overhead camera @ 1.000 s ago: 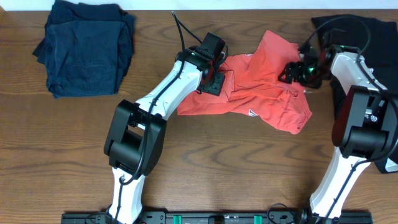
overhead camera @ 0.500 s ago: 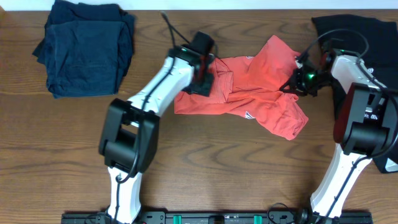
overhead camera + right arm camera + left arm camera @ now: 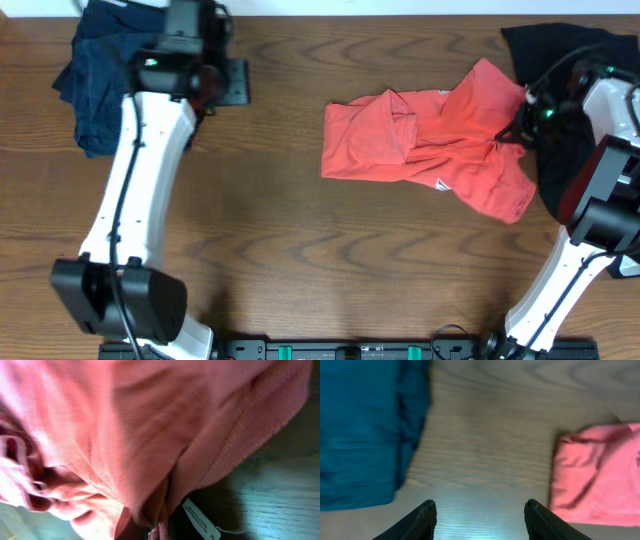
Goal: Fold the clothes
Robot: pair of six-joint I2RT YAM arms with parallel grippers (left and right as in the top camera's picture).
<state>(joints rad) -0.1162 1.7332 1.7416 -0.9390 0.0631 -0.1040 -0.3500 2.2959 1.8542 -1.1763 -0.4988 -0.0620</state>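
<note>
1. Two arms overhead: right gripper (image 3: 512, 133) is pinching the crumpled red-orange cloth T-shirt (image 3: 420, 150), centre-right on the brown wooden surface (image 3: 300, 250).
2. Left wrist: left gripper (image 3: 480, 506) is hovering, jaws apart, empty.
3. Right wrist: T-shirt is bunching into shut jaws.

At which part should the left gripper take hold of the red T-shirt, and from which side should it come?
Probably the left edge of the red T-shirt, approached from the left across the table. That edge lies low and exposed, facing the open left gripper, and it is opposite the side where the right gripper is shut on the cloth.
</note>
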